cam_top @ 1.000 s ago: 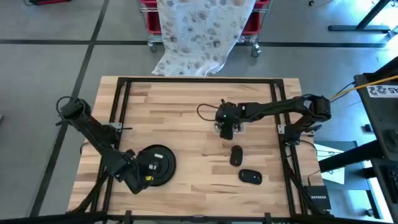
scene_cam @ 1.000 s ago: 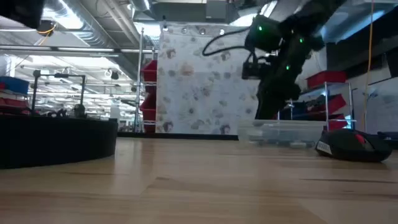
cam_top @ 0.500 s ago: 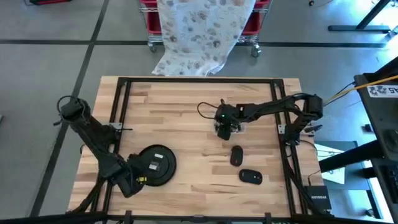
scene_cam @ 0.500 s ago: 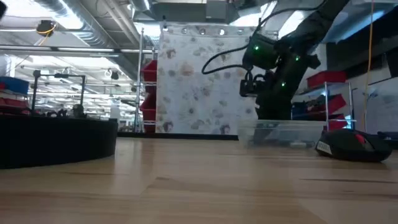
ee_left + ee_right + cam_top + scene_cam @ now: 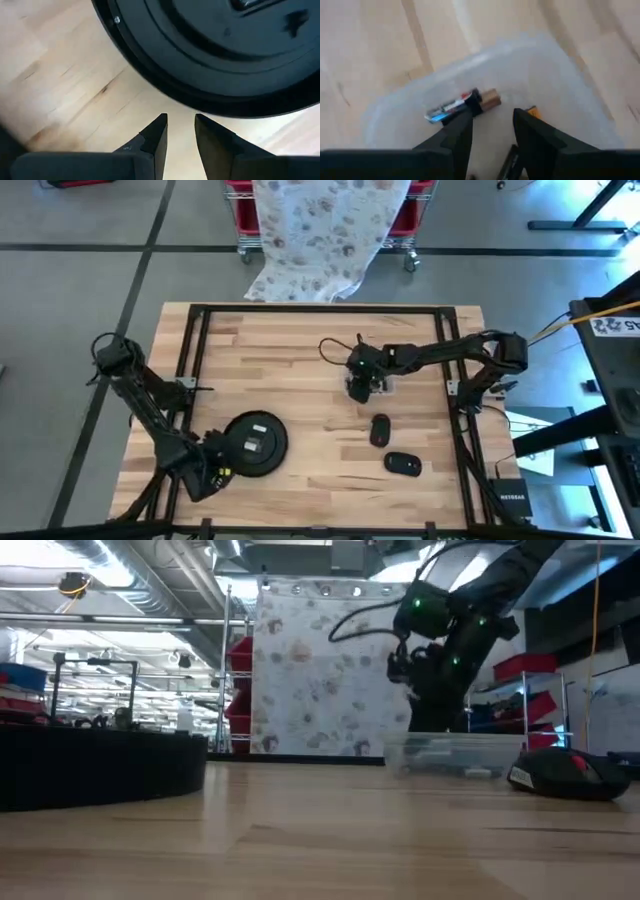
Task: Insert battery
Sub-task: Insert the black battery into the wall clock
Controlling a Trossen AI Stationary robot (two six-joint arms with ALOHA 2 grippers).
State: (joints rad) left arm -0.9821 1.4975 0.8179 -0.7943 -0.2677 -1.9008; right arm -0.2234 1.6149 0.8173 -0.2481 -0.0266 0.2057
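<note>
Clear plastic: hanging right over a shallow see-through tray (image 5: 420,107), right gripper (image 5: 489,134) pointing down into it, fingers parted a little and gripping nothing.
Battery: lying flat on the tray floor just ahead of the right fingertips (image 5: 461,125), one battery (image 5: 462,104) with a dark wrap and coppery end; a second orange-tipped piece (image 5: 532,112) peeking beside the far finger.
Long axis: running crosswise to the finger gap, so looking like a short forward reach before closing.
Nearer arm: right, by far; left gripper (image 5: 180,131) sitting well away beside the black round disc (image 5: 252,445), fingers slightly apart, empty.
Mice: waiting nearer the table's front than the right gripper, two dark computer mice (image 5: 380,429), the closer one just in front of the tray.
Writing: showing a coloured label on the battery, not readable; no brand made out anywhere.
</note>
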